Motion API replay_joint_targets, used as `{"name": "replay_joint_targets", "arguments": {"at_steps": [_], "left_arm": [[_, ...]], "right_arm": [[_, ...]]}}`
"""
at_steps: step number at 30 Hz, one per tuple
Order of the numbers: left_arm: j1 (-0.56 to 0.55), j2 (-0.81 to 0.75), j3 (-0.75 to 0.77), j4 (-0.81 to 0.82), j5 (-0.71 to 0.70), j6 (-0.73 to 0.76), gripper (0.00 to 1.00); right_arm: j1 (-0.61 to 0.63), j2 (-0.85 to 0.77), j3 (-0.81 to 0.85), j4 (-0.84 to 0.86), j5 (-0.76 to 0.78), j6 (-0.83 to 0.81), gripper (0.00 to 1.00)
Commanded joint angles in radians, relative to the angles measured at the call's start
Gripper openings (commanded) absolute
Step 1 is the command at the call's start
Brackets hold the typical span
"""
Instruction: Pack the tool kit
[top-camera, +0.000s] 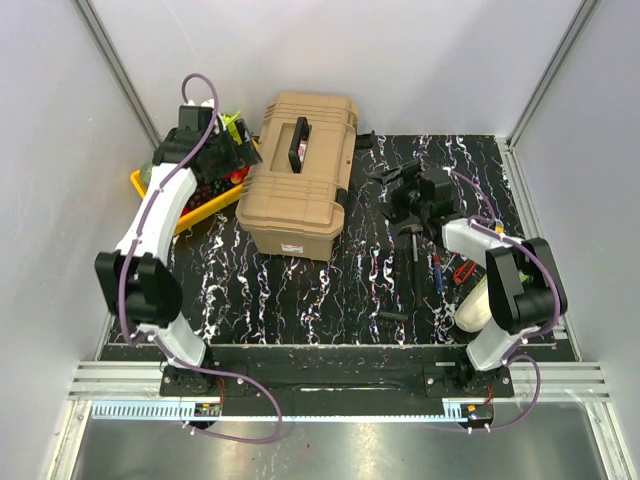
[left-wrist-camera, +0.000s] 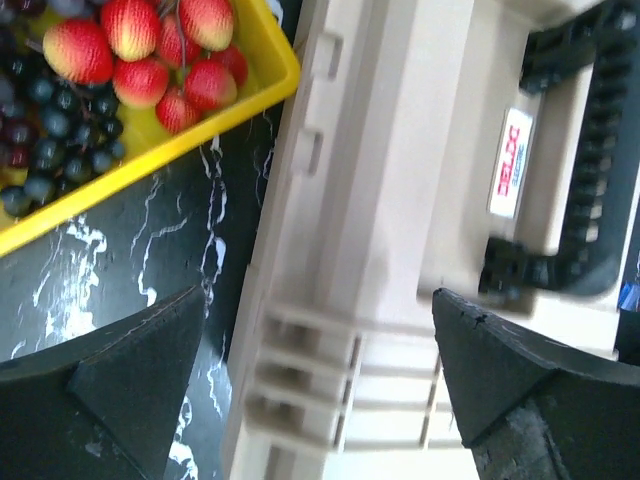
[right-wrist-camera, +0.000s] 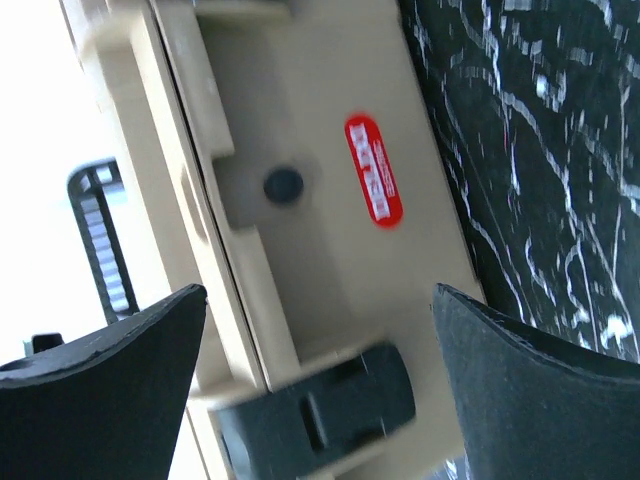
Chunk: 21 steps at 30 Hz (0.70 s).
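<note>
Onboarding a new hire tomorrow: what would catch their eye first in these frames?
A big tan toolbox, closed, stands in the middle with its black handle on top. A yellow tray of fruit lies at its left. Small tools are scattered on the dark mat at its right.

right pincer (right-wrist-camera: 320, 290) spread wide | tan toolbox (right-wrist-camera: 300, 100) front fills view; red label (right-wrist-camera: 373, 170); black latch (right-wrist-camera: 320, 410) | marbled table (right-wrist-camera: 540, 150) at right

We see the large tan plastic toolbox (top-camera: 300, 185) standing closed near the far edge, left of centre, with its black handle (top-camera: 297, 143) standing up. Near the right edge lie small hand tools (top-camera: 438, 272), loose.
</note>
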Motion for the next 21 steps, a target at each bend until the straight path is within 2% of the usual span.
{"name": "replay_joint_targets", "arguments": {"at_steps": [1,6,10,13,21], "left_arm": [[0.004,-0.17,-0.179,0.03,0.051,-0.004,0.99],[0.004,-0.319,-0.423,0.15,0.117,-0.03,0.99],[0.004,-0.392,-0.554,0.236,0.156,-0.061,0.99],[0.002,-0.412,-0.603,0.276,0.173,-0.079,0.99],[0.002,-0.393,-0.614,0.296,0.18,-0.101,0.99]], "right_arm": [[0.069,-0.131,-0.119,0.058,-0.067,-0.071,0.99],[0.152,-0.159,-0.263,0.244,-0.026,0.021,0.99],[0.179,-0.157,-0.326,0.353,0.01,0.064,1.0],[0.195,-0.131,-0.355,0.45,0.043,0.102,0.99],[0.247,0.094,-0.388,0.956,0.149,0.323,0.99]]}}
